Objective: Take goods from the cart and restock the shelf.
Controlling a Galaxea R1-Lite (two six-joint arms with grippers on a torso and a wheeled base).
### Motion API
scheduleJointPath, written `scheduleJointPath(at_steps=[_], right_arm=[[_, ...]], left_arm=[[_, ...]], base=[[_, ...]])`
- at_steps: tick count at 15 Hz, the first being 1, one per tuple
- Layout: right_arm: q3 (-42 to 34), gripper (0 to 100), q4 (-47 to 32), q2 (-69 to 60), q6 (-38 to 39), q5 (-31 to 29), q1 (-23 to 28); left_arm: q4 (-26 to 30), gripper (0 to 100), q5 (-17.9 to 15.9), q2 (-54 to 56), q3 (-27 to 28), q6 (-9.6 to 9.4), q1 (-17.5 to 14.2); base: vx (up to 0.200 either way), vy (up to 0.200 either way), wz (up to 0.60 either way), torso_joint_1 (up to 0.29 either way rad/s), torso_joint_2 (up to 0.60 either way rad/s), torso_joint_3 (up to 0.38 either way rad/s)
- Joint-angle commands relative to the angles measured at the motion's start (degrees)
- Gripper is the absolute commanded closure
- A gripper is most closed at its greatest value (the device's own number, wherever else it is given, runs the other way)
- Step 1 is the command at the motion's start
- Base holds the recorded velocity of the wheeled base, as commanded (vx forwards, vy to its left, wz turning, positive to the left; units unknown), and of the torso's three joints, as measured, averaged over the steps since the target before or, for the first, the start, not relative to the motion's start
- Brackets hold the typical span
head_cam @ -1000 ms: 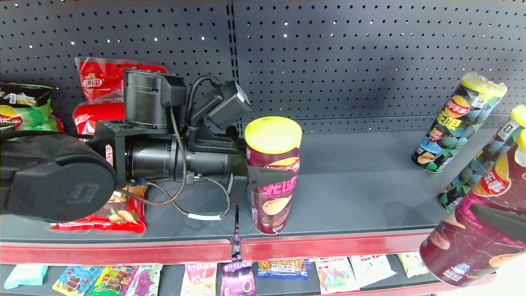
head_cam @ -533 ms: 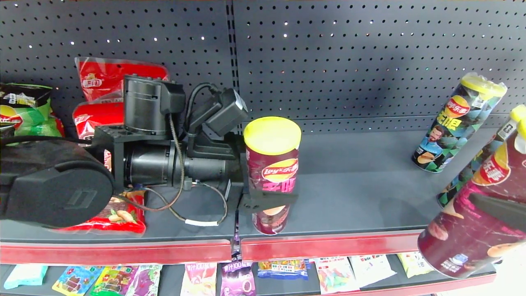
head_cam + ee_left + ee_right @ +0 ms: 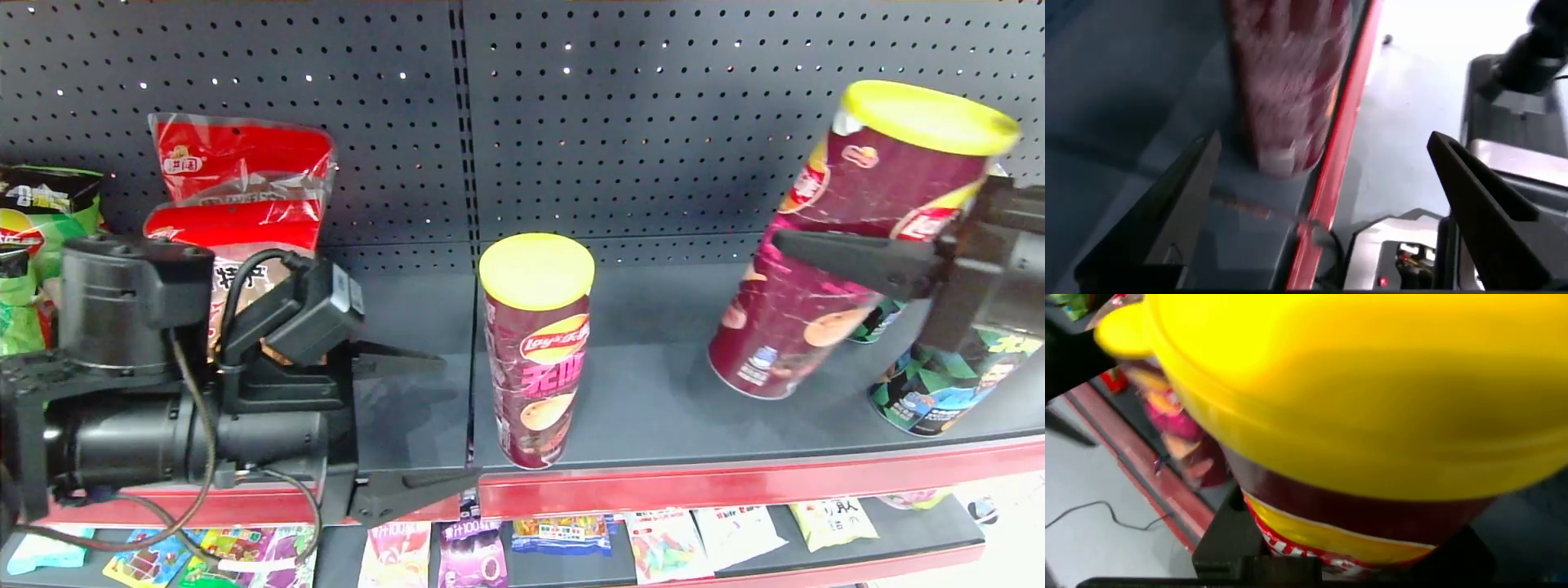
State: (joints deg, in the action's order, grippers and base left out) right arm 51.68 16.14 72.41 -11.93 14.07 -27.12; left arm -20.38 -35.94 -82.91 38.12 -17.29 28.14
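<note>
We risk the tilted chip can (image 3: 890, 163), clamped in our right gripper (image 3: 833, 237), toppling the green can (image 3: 939, 392) beside it; our left gripper (image 3: 457, 416) gapes empty.

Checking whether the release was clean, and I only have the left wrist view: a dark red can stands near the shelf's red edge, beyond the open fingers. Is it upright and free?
Observer: Yes. The head view shows the can upright on the shelf. The left hand is open beside it, not touching.
Operator: And the right arm?
Observer: The right hand grips a second red can, tilted, over the shelf's right part.
Operator: Anything near that one?
Observer: A green-patterned can stands just beyond it, partly hidden.
</note>
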Motion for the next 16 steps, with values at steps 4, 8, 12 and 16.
scheduleJointPath(at_steps=[4, 8, 12, 16], right_arm=[[17.23, 100, 5.13, 26.03, 2.09, 0.08, -3.73], [23.12, 100, 5.13, 32.27, 3.67, 0.26, -6.45], [26.02, 100, 5.04, 34.81, 4.64, 0.26, -7.68], [26.37, 100, 5.13, 37.54, 4.38, 0.35, -8.03]], left_arm=[[0.34, 0, 15.90, 17.78, -10.61, 11.22, -4.14], [0.34, 0, 16.69, 19.71, -12.90, 13.51, -4.14], [0.26, 0, 16.69, 19.71, -12.90, 13.42, -4.14], [0.26, 0, 16.69, 19.71, -12.81, 13.42, -4.14]], base=[[0.000, 0.000, 0.00, 0.000, 0.00, 0.000], [0.000, 0.000, 0.00, 0.000, 0.00, 0.000], [0.000, 0.000, 0.00, 0.000, 0.00, 0.000], [0.000, 0.000, 0.00, 0.000, 0.00, 0.000]])
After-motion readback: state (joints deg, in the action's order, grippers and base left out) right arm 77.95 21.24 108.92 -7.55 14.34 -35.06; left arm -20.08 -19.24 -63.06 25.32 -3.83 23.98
